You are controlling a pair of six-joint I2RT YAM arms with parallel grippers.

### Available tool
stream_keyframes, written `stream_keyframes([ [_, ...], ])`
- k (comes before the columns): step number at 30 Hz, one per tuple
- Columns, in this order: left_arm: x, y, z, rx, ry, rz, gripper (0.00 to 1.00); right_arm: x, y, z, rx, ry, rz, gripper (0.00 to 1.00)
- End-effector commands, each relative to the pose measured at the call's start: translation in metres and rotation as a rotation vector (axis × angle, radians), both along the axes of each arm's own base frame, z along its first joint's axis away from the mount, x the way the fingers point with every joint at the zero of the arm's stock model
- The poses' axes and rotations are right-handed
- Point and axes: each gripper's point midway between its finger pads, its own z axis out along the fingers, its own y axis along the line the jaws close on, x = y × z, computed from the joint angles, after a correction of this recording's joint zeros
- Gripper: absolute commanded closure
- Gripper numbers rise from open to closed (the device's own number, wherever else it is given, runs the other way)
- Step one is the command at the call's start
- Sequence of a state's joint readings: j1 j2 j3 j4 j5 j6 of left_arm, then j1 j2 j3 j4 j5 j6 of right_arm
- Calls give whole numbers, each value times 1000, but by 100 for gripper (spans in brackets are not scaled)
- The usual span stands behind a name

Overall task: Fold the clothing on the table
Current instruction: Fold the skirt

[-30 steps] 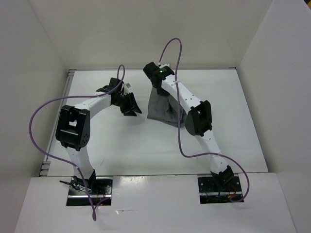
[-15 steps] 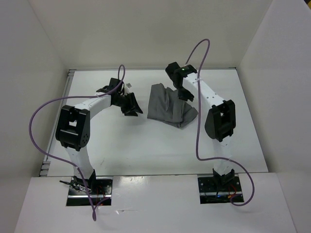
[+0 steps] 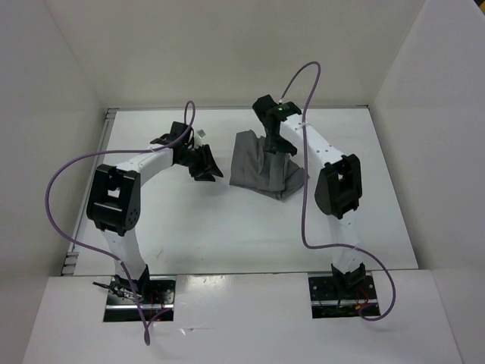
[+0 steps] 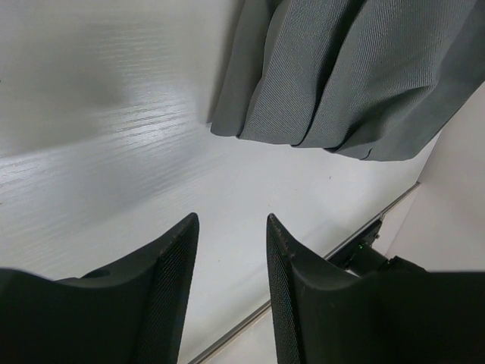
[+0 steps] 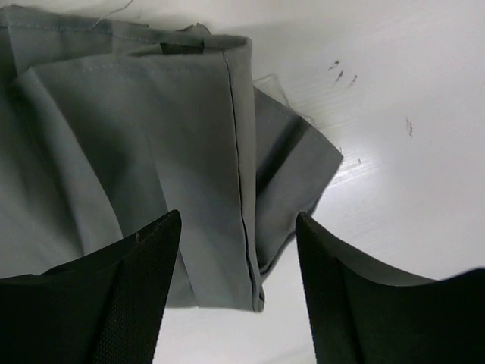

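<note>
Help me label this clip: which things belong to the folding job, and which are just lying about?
Job: dark grey pleated skirt, table, left hand, right hand, both open.
Lying about: purple cables, white walls.

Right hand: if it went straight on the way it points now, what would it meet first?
Probably the grey clothing, lying on the table straight ahead of the right hand; the depth is unclear.
</note>
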State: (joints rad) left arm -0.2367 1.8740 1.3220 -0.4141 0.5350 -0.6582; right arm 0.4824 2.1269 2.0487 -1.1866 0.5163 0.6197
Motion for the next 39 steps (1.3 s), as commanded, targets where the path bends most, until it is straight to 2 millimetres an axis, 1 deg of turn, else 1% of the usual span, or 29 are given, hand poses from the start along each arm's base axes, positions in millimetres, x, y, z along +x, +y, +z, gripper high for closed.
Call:
stream_keyframes([
  [1, 6, -3, 19, -32, -60, -17, 51, 26, -5, -16, 40, -39, -41, 33],
  [3, 6, -3, 19, -32, -60, -17, 51, 28, -15, -33, 64, -10, -64, 42],
  [4, 6, -3, 22, -34, -69, -17, 51, 35, -15, -38, 85, -28, -70, 48],
  [5, 6, -3, 22, -31, -75, -23, 51, 32, -21, -44, 93, -20, -78, 74],
  [6, 6, -3, 22, -31, -75, -23, 51, 32, -22, -47, 124, -25, -92, 87],
  [7, 4, -2, 19, -29, -66, -23, 51, 40, -28, -44, 152, -64, -108, 100],
  [8, 4, -2, 19, -29, -66, -23, 51, 31, -33, -41, 178, -69, -122, 100],
  [10, 2, -2, 18, -27, -57, -23, 51, 26, -41, -35, 256, -87, -140, 100],
  [11, 2, -2, 18, -27, -57, -23, 51, 15, -46, -28, 287, -108, -152, 100],
  [13, 0, -1, 15, -22, -54, -29, 51, 1, -52, -24, 329, -110, -178, 100],
  [14, 0, -1, 15, -22, -54, -29, 51, -14, -58, -25, 338, -97, -195, 100],
  [15, 0, -1, 15, -22, -54, -29, 51, -21, -60, -26, 336, -91, -196, 100],
  [16, 0, -1, 15, -22, -54, -29, 51, -34, -61, -36, 341, -61, -207, 100],
  [17, 0, -1, 10, -19, -42, -29, 51, -40, -61, -36, 349, -54, -204, 100],
  [18, 2, -3, 15, -31, -54, -35, 51, -44, -64, -33, 364, -58, -217, 100],
  [19, 2, -3, 12, -29, -45, -35, 51, -51, -64, -44, 365, -34, -217, 100],
  [20, 4, -5, 12, -37, -44, -40, 51, -52, -64, -48, 383, -24, -220, 98],
  [23, 10, -7, 18, -46, -67, -51, 51, -54, -71, -65, 378, 29, -237, 77],
  [24, 10, -7, 21, -46, -67, -51, 51, -56, -76, -65, 350, 39, -249, 75],
  [27, 12, -8, 26, -43, -85, -87, 50, -51, -83, -41, 327, -26, -267, 69],
  [28, 12, -10, 36, -53, -113, -113, 49, -48, -84, -19, 337, -78, -262, 63],
  [30, 15, -11, 55, -61, -172, -138, 49, -43, -83, 9, 357, -134, -253, 62],
  [31, 15, -11, 59, -59, -189, -146, 49, -41, -80, 21, 387, -163, -248, 60],
  [32, 14, -10, 63, -57, -205, -153, 48, -42, -66, 22, 438, -150, -215, 58],
  [33, 15, -10, 69, -60, -228, -153, 48, -31, -56, 37, 492, -203, -171, 57],
  [35, 12, -14, 69, -62, -234, -163, 48, -26, -36, 33, 570, -201, -115, 57],
  [36, 12, -14, 71, -69, -239, -154, 48, -25, -20, 30, 636, -174, -65, 57],
  [37, 8, -13, 65, -69, -238, -153, 48, -16, -12, 17, 664, -167, -47, 57],
  [39, -1, -16, 63, -86, -224, -136, 48, -13, 1, -4, 717, -123, -18, 57],
])
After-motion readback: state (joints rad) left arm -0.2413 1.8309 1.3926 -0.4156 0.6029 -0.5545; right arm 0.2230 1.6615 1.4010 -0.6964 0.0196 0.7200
